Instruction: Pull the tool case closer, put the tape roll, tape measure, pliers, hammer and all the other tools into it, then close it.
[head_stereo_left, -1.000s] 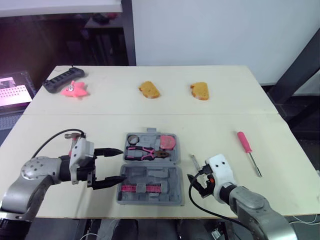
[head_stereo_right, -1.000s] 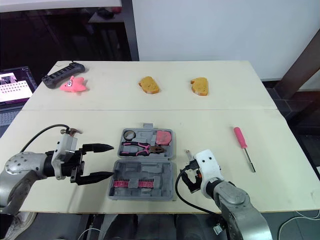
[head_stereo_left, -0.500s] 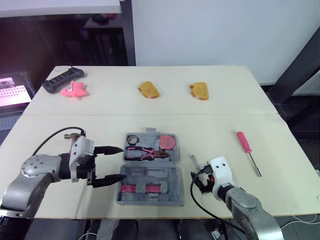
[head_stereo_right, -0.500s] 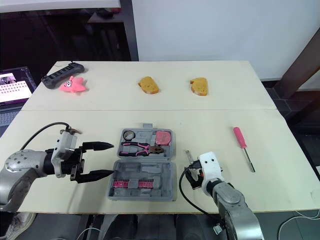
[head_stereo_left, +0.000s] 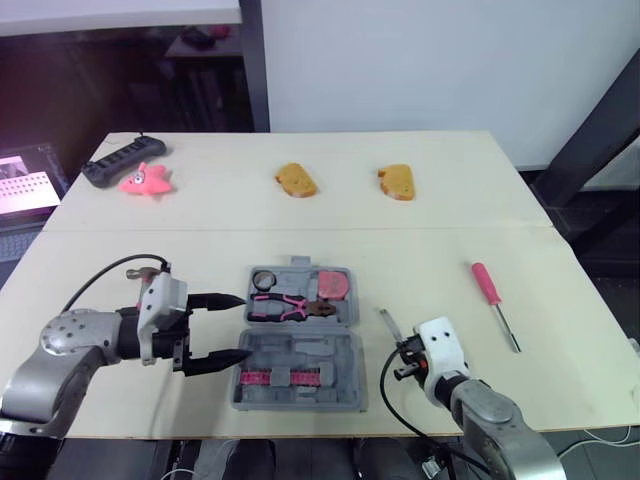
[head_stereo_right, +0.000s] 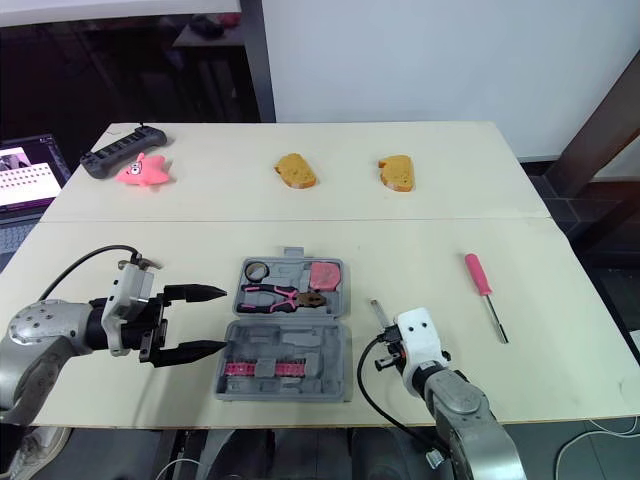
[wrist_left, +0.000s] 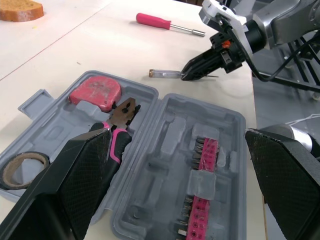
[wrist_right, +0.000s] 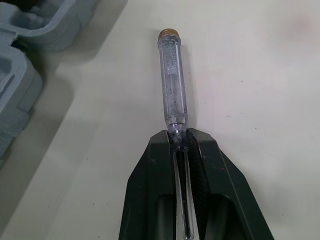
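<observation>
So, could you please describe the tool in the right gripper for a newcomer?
Find the open grey case. Just right of it is a thin screwdriver, pinched by the right gripper. Its handle is clear with a brass cap, unlike the pink screwdriver.

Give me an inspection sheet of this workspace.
Surface: cream table, seam across the middle.
Job's things: open tool case holds tape roll, tape measure, pliers, bit strip; pink screwdriver lies out to its right.
Clutter: bread slices, starfish toy, power strip at the far side.
Grippers: left gripper open beside the case; right gripper shut on clear screwdriver.
Cables: black cable at each wrist.
Surroundings: laptop off the table's left; white wall.
</observation>
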